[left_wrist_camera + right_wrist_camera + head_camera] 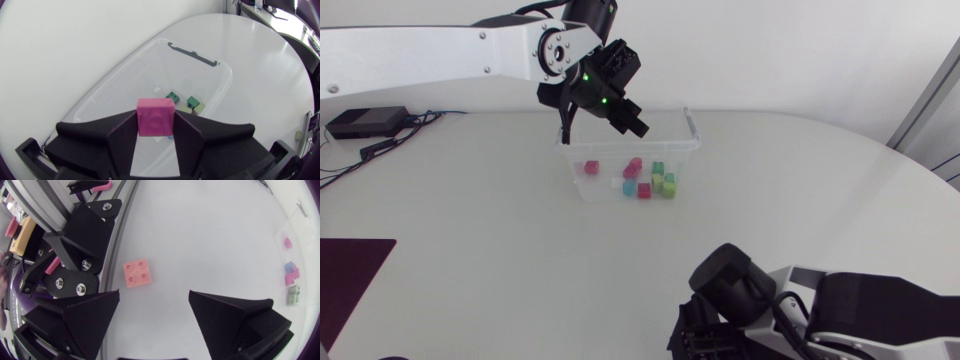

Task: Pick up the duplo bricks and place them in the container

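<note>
Up in the upper middle of the head frame, the left gripper hangs over the back-left rim of the clear rectangular plastic container, its arm coming in from the upper left. The left wrist view shows its jaws pinching a magenta square duplo brick from two sides, held above the open container with the bin floor beneath it. Several small loose bricks in pink, green, blue and white already lie on that floor, right of the frame's centre. At the lower right of the head frame sits the right gripper, low over the white table. Its jaws stand wide apart with nothing between them. A salmon-pink four-stud duplo brick lies flat on the table just ahead of them, touching neither finger.
</note>
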Available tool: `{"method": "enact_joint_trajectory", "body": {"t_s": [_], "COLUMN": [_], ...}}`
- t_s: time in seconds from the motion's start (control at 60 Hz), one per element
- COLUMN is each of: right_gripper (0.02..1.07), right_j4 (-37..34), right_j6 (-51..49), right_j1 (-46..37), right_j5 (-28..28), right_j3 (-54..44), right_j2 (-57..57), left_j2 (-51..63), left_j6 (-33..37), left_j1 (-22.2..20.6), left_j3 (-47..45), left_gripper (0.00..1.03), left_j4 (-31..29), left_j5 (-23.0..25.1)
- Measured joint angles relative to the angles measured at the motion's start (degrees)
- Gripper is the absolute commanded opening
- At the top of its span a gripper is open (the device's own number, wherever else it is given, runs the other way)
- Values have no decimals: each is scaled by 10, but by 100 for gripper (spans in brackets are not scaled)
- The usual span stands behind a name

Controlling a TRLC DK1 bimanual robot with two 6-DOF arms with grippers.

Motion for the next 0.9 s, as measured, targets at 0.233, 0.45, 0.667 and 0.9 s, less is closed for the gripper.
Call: {"method": "enact_joint_trajectory", "body": {"t_s": [0.233, 0.45, 0.667, 0.9], "right_gripper": [102, 100, 98, 98], "right_j4": [5, 3, -23, -57], "right_j6": [9, 13, 13, 26], "right_j1": [34, 49, 52, 60], "right_j5": [4, 9, 10, 10], "right_j3": [19, 53, 82, 94], "right_j2": [45, 77, 98, 105], "left_j2": [73, 136, 175, 177], "left_j6": [0, 0, 0, 0], "left_j1": [17, 26, 36, 38], "left_j3": [79, 156, 220, 228], "left_gripper": [37, 69, 99, 99], "left_j4": [2, -38, -100, -122], "left_j5": [0, 0, 0, 5]}}
